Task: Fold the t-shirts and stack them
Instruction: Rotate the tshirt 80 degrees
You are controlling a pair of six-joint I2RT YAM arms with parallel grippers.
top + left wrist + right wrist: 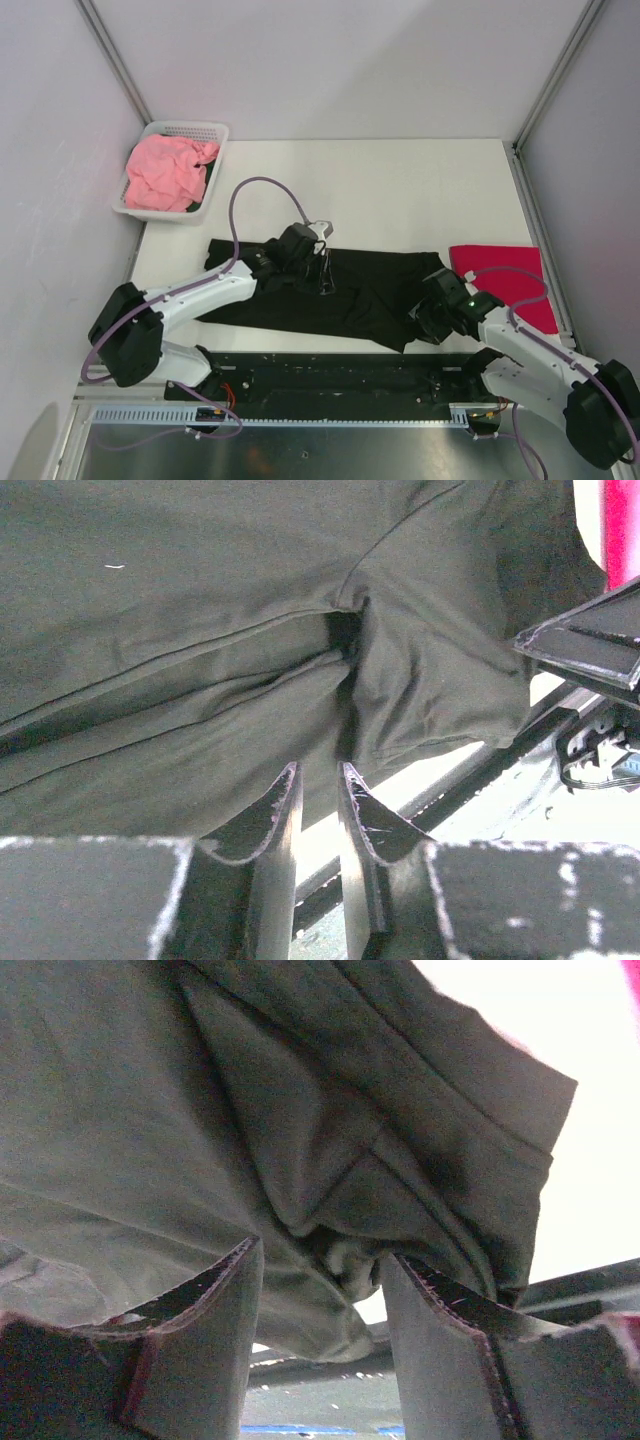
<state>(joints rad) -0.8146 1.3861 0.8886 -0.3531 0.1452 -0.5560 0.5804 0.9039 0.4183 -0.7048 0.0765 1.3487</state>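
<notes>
The black t-shirt (pixel 372 292) lies spread across the near half of the table, its print hidden. My left gripper (pixel 325 283) stands over its middle, fingers pointing down. In the left wrist view its slightly open jaws (pixel 318 768) hold nothing above the black cloth (pixel 200 630). My right gripper (pixel 428 318) is at the shirt's near right corner. It is open (pixel 320 1250), with bunched black cloth (pixel 150 1110) lying loose between the fingers. The crimson t-shirt (pixel 500 277) lies folded at the right edge. The pink t-shirt (pixel 165 172) sits crumpled in the basket.
The white mesh basket (pixel 200 130) stands at the far left corner by the wall. A metal rail (pixel 330 365) runs along the near table edge between the arm bases. Frame posts rise at both far corners.
</notes>
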